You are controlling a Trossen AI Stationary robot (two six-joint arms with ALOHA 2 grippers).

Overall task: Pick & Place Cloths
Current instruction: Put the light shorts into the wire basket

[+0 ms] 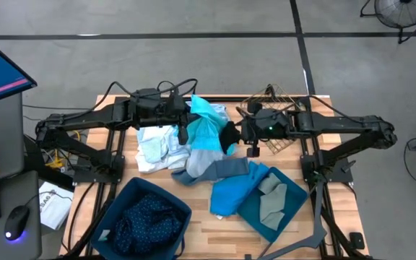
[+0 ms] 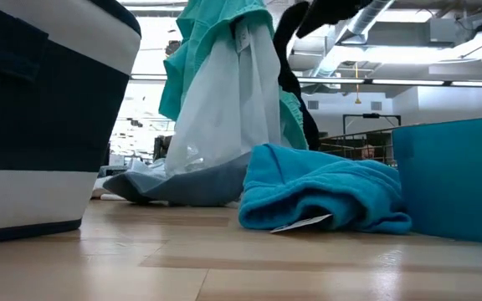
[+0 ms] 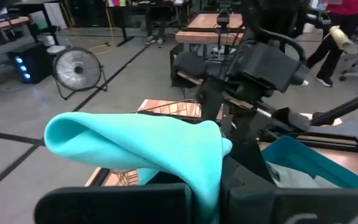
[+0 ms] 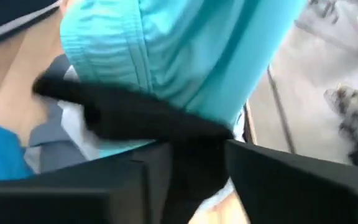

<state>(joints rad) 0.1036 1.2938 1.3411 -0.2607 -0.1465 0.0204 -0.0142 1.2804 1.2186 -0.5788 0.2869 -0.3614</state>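
Observation:
A turquoise cloth (image 1: 205, 121) is raised above the pile at the middle of the table. It hangs with a white cloth (image 2: 224, 109) whose lower end reaches the pile. My left gripper (image 1: 184, 123) is shut on the turquoise cloth. My right gripper (image 1: 243, 136), just to its right, is opening around a black cloth (image 1: 230, 136). White and pale blue cloths (image 1: 154, 148), a grey cloth (image 1: 222, 170) and a bright blue cloth (image 2: 325, 192) lie on the table. A navy dotted cloth (image 1: 146, 220) fills the near-left bin. My left gripper (image 3: 207, 186) pinches a bunched fold of the turquoise cloth (image 3: 197, 162) between its two fingers, coming level from the table's left. The cloth bulges past the fingers and is lifted, hanging below in the low view. My right gripper (image 4: 191, 162) has the black cloth loose between its two parted fingers, coming from the table's right. The black cloth stretches across in front of the turquoise cloth (image 4: 185, 50) and hangs down beside it (image 2: 295, 75).
A dark bin (image 1: 114, 209) stands at the near left. A teal bin (image 1: 295, 209) at the near right holds a grey-green cloth (image 1: 269, 198). A brown wire basket (image 1: 269, 97) sits at the far edge behind my right arm. Bare wood shows along the near edge between the bins.

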